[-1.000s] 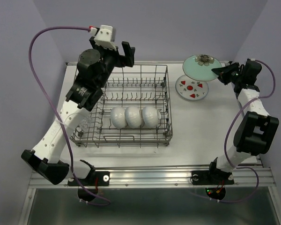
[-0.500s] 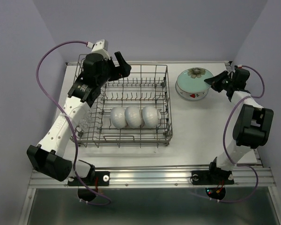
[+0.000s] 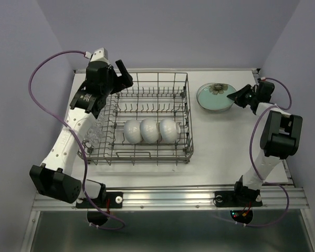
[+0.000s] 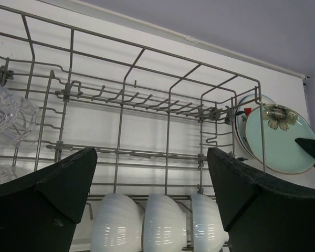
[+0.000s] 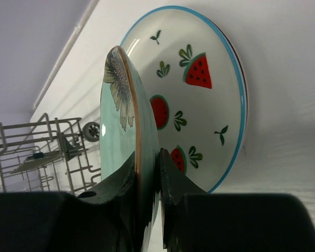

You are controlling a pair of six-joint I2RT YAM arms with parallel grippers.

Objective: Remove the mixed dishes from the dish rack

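1. Glassware is the hardest thing to read here. The clear textured glasses [image 4: 8,118] sit along the left side of the dish rack [image 3: 147,155]. From above they are mostly under the left arm [image 3: 73,136], and the left wrist view cuts them off at its edge, so I can't count them.
2. A watermelon plate [image 5: 207,79], white with a blue rim, lies beneath the pale green plate [image 3: 214,98]. From above it is almost wholly covered (only the wrist views give away its pattern).
3. From the right wrist the green plate is tilted off the watermelon plate, with its near edge raised. I cannot tell whether its far edge rests on the plate below.
4. The rack is a big grey wire basket with rows of upright tines, standing on the left and middle of the table [image 3: 226,152]. Three white bowls [image 3: 150,130], ribbed, stand on edge in a touching row in its near half.
5. The green plate has a dark floral mark near its far edge and a thin brownish rim. It is near the table's far right corner, just beside the rack's far right corner.
6. The right gripper [image 5: 147,197] has its fingers nearly pressed together, pinching the green plate's rim with one finger on each face.
7. The left gripper [image 4: 149,194] is spread wide and holds nothing. It hovers over the rack's far left corner and touches no dish.
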